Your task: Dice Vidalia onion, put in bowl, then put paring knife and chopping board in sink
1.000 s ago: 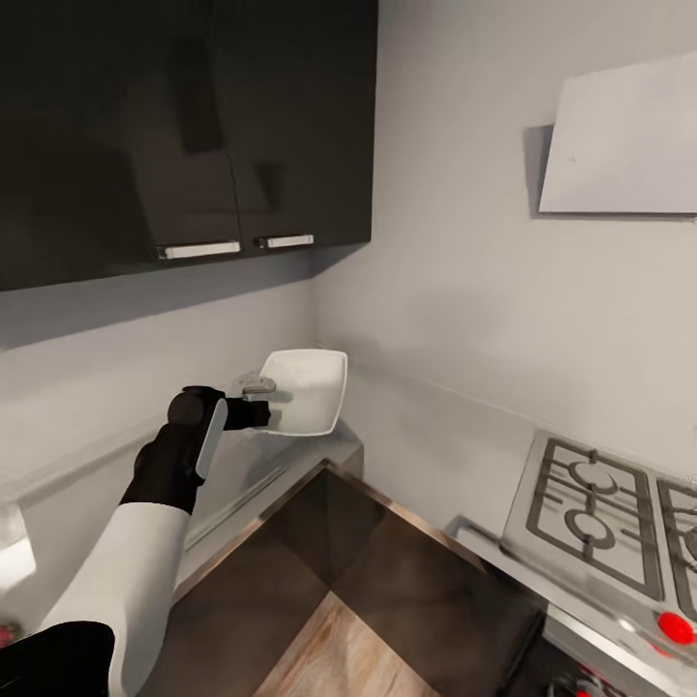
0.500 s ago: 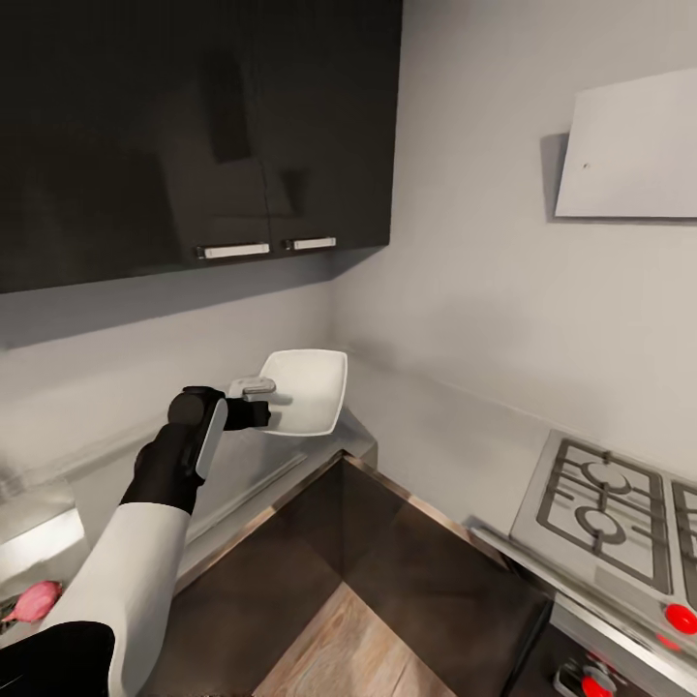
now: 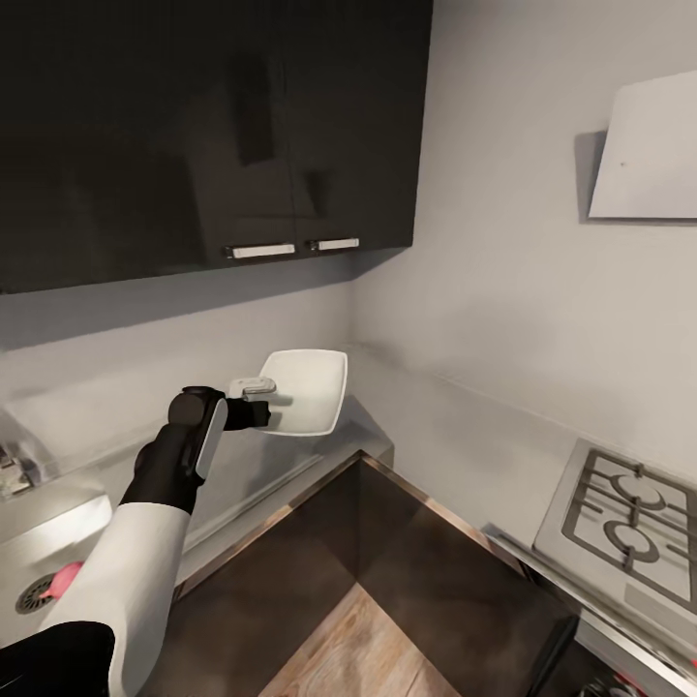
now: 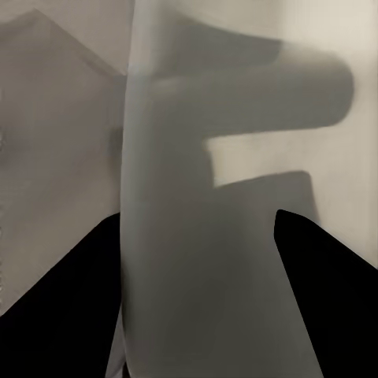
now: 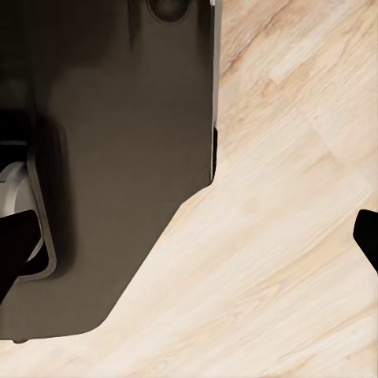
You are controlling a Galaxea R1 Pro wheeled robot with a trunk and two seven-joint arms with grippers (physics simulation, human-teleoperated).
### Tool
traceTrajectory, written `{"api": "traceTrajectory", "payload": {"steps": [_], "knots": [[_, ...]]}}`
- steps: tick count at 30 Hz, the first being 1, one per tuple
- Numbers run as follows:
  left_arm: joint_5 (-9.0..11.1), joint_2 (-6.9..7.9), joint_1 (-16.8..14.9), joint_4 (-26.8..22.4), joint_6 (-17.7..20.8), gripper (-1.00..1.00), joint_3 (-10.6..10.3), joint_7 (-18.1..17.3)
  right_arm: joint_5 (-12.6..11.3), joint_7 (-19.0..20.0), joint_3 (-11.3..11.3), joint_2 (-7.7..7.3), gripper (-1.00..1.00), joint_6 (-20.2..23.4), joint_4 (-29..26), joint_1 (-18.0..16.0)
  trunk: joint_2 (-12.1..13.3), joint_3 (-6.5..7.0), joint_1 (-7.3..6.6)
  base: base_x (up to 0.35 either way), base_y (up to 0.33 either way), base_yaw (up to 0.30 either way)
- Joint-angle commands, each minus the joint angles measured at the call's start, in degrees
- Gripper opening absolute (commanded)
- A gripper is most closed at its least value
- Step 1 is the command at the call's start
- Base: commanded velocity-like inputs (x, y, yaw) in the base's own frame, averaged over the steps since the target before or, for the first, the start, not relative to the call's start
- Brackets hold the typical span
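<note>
Left gripper point(image 3: 259, 399) clamps the bowl point(image 3: 308, 387) by its rim, held aloft; Vidalia onion point(image 3: 66, 578) in the sink point(image 3: 44, 523) sits down-left, nearer that arm. Right gripper's state: open and empty.

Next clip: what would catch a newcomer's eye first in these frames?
The white bowl stands out first, held up in the air by the left pincer in front of the grey wall, above the countertop corner. Next, a pink spot at the head view's lower left: the Vidalia onion lying in the sink by the drain. Overhead, glossy black wall cabinets dominate.
</note>
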Motion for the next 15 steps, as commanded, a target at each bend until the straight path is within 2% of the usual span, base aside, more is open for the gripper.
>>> {"api": "traceTrajectory", "payload": {"steps": [1, 15], "knots": [[0.11, -0.06, -0.06, -0.03, 0.26, -1.0, 0.18, -0.28, -0.02, 0.01, 0.02, -0.01, 1.0, -0.34, 0.11, -0.05, -0.13, -0.12, 0.04, 0.0, 0.0, 0.023], [0.11, -0.06, -0.06, -0.03, 0.26, -1.0, 0.16, -0.28, -0.02, -0.01, 0.02, -0.01, 1.0, -0.34, 0.12, -0.05, -0.13, -0.12, 0.04, 0.0, 0.0, 0.005]]}}
